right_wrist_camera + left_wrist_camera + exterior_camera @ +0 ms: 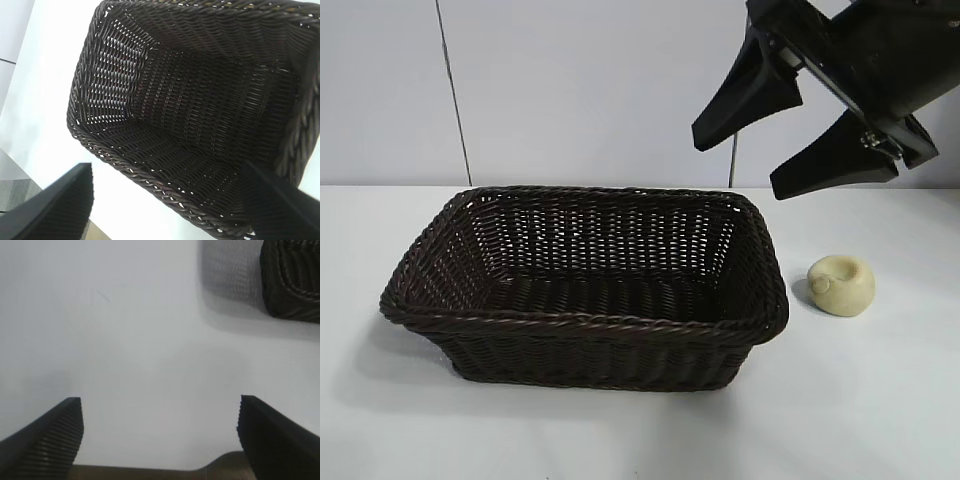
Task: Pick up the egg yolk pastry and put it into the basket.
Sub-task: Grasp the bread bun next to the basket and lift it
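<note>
The egg yolk pastry (842, 284), a small pale cream bun with a knob on its side, lies on the white table just right of the basket (580, 318), a large dark brown wicker one with nothing inside. My right gripper (735, 165) hangs open and empty high above the basket's right end, up and left of the pastry. The right wrist view looks down into the basket (115, 150) between the open fingers (60, 210); the pastry is out of that view. My left gripper (160, 417) is open over bare table, with a corner of the basket (292, 285) beyond it.
The white table (880, 400) stretches in front of and to the right of the basket. A pale wall with a dark vertical seam (453, 90) stands behind. The left arm is out of the exterior view.
</note>
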Tool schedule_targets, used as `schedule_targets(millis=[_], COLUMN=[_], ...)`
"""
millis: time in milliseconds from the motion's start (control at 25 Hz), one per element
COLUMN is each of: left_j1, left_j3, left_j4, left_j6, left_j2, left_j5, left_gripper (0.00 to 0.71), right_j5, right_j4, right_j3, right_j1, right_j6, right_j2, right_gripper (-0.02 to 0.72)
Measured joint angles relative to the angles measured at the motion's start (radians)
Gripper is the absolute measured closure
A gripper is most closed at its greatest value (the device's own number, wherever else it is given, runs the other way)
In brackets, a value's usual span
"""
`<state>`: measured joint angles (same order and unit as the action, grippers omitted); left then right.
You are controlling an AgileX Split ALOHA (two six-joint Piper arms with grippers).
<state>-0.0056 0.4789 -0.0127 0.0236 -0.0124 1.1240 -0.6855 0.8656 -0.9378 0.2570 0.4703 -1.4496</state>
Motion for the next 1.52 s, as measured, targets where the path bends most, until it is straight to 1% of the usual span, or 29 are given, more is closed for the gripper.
schedule_targets(millis=[80, 160, 280, 400, 520, 600, 720, 840, 920, 1120, 1240, 1360, 1520], left_j1=[0.000, 0.000, 0.000, 0.000, 0.000, 0.000, 0.000, 0.000, 0.000, 0.000, 0.000, 0.000, 0.000], left_j3=[0.000, 0.000, 0.000, 0.000, 0.000, 0.000, 0.000, 0.000, 0.000, 0.000, 0.000, 0.000, 0.000], left_j4=[0.000, 0.000, 0.000, 0.000, 0.000, 0.000, 0.000, 0.000, 0.000, 0.000, 0.000, 0.000, 0.000], left_j6=[0.000, 0.000, 0.000, 0.000, 0.000, 0.000, 0.000, 0.000, -0.001, -0.001, -0.001, -0.001, -0.001], left_j2=[0.000, 0.000, 0.000, 0.000, 0.000, 0.000, 0.000, 0.000, 0.000, 0.000, 0.000, 0.000, 0.000], left_j5=[0.000, 0.000, 0.000, 0.000, 0.000, 0.000, 0.000, 0.000, 0.000, 0.000, 0.000, 0.000, 0.000], left_gripper=[0.103, 0.103, 0.103, 0.103, 0.103, 0.103, 0.103, 0.103, 0.103, 0.103, 0.103, 0.103, 0.103], right_j5=[-0.009, -0.022, -0.064, -0.136, -0.206, -0.233, -0.260, -0.273, -0.285, -0.274, -0.261, -0.258, -0.237], right_j4=[-0.036, -0.099, -0.229, -0.342, -0.439, -0.498, -0.612, -0.704, -0.727, -0.738, -0.740, -0.734, -0.703], right_j3=[-0.013, -0.046, -0.123, -0.213, -0.294, -0.341, -0.392, -0.411, -0.411, -0.411, -0.411, -0.411, -0.411], right_j1=[0.000, 0.000, 0.000, 0.000, 0.000, 0.000, 0.000, -0.006, -0.031, -0.155, -0.210, -0.221, -0.221], right_j6=[-0.046, -0.104, -0.207, -0.288, -0.344, -0.375, -0.444, -0.491, -0.500, -0.503, -0.503, -0.489, -0.470], right_j2=[-0.010, -0.029, -0.067, -0.123, -0.185, -0.222, -0.258, -0.274, -0.281, -0.291, -0.291, -0.291, -0.291], right_gripper=[0.125, 0.125, 0.125, 0.125, 0.125, 0.125, 0.125, 0.125, 0.125, 0.125, 0.125, 0.125, 0.125])
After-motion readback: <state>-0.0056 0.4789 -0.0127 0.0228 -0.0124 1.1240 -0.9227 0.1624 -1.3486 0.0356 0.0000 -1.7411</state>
